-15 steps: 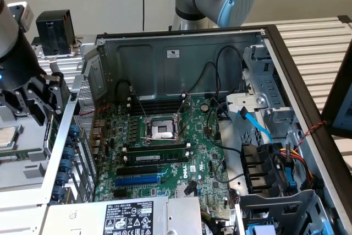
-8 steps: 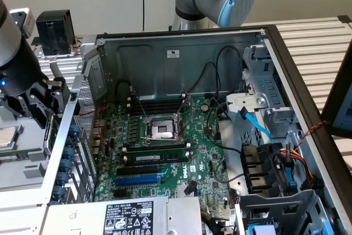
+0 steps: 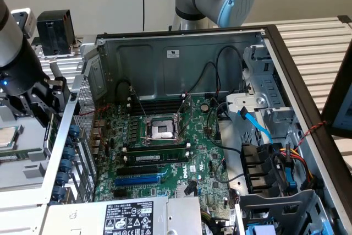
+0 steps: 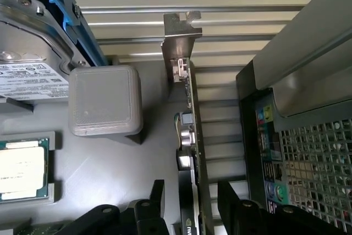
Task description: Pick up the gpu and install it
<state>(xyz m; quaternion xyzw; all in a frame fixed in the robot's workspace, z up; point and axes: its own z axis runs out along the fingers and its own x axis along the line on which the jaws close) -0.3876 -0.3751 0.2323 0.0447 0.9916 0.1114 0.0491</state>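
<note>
You had the gripper (image 4: 192,185) pointing down outside the case (image 3: 181,67), fingers spread either side of the gpu (image 4: 191,127) standing on edge.

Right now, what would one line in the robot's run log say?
step: pick gpu | end effector: open, straddling gpu | gpu: on edge, beside case | held: nothing

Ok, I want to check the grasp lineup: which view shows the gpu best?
The wrist view: the gpu stands edge-on, silver bracket clear, between the open gripper fingers. The exterior view gives at most a green sliver by the arm, outside the case on that view's left.
</note>
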